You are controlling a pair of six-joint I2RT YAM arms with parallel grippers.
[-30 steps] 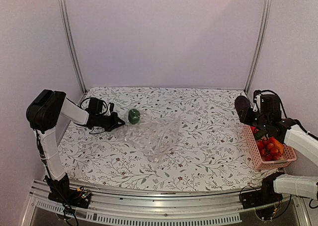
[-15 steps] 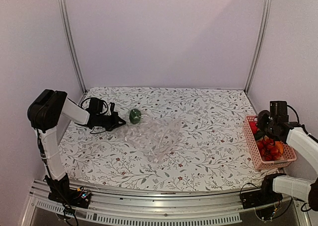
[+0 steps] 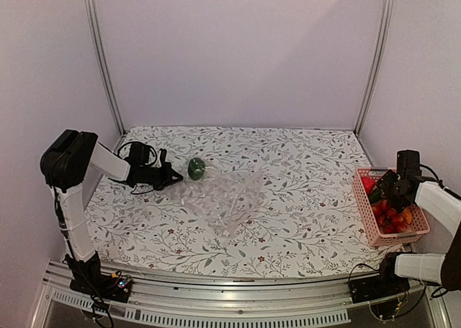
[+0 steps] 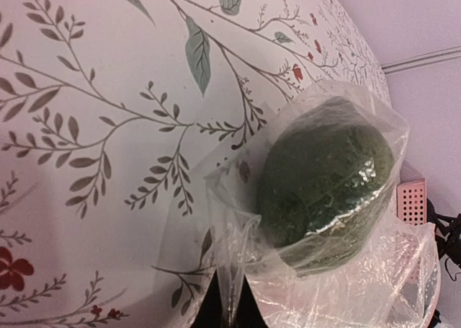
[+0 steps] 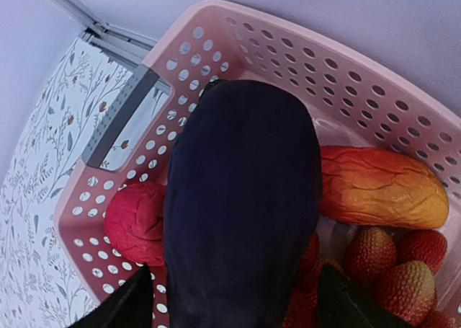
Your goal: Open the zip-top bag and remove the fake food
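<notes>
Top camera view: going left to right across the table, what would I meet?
Left gripper → dark green fake food, inside the bag's left end → zip-top bag → pink basket, the right gripper over it releasing dark purple fake food.

Lab rig: aluminium frame [image 3: 101, 61] encloses floral table [image 3: 288, 162]

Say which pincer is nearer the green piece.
Left. The left pincer grips the zip-top bag beside the green piece; right pincer releases a purple piece into the pink basket, far across.
</notes>
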